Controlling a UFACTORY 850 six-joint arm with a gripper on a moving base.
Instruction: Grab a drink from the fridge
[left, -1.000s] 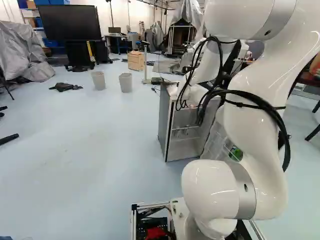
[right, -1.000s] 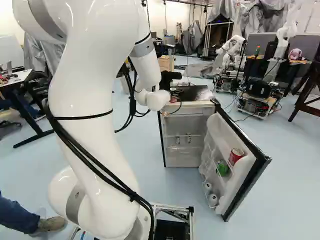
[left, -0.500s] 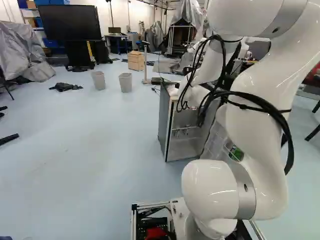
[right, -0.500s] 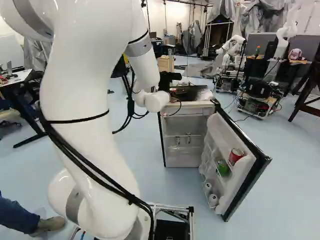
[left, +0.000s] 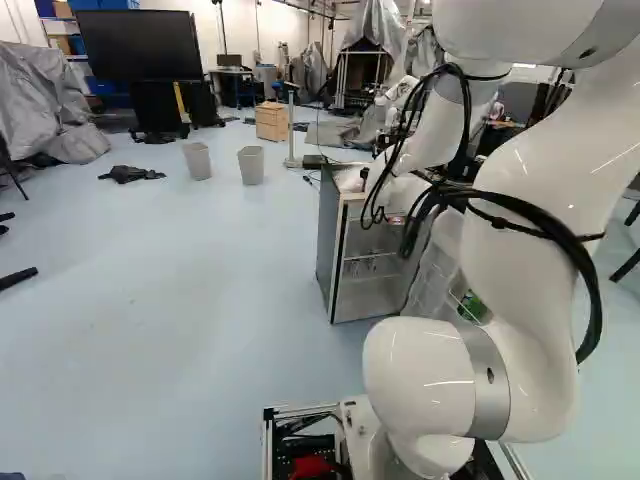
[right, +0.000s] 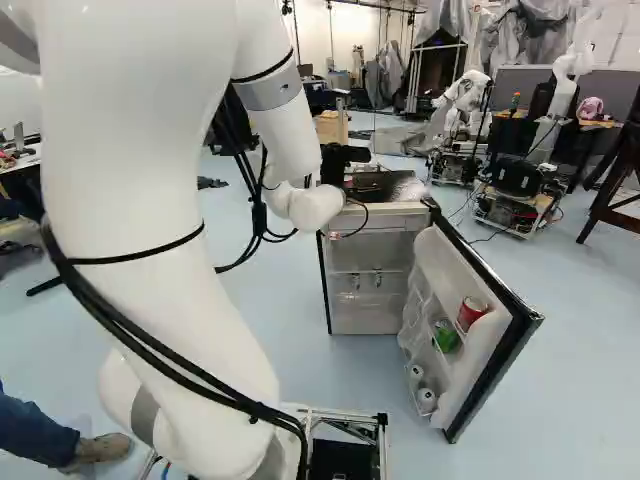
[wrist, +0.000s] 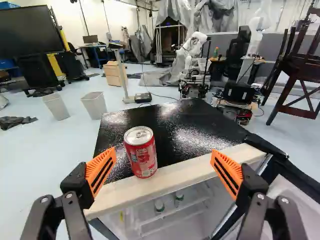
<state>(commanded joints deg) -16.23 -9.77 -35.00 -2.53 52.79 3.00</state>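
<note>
Your red can (wrist: 141, 151) stands upright on the black top (wrist: 167, 117) of the fridge (right: 364, 310), close to its near edge, where a pale strip (wrist: 192, 167) runs along the front. Your gripper (right: 343, 158) is up at the height of that top, and its fingers (wrist: 101, 170) are wide apart. The can stands between and a little ahead of them, with the left one nearer to it and no grip from either side.

Below, you have the fridge standing open, its door (right: 496, 372) swung out to the right. Inside, two small containers (wrist: 159, 205) sit side by side on a shelf. The door racks carry more drinks for you: a second red can (right: 471, 313) high up, a green can (right: 446, 336) just left of and below it, and two pale cans (right: 427, 400) in the lowest rack.

Past the fridge, to its left, you can see two grey bins (left: 251, 165) on the floor, a wooden cabinet (left: 271, 121) beyond them and a big black screen (left: 140, 45) farther left. Another robot (right: 465, 100) stands on the far side of the room.
</note>
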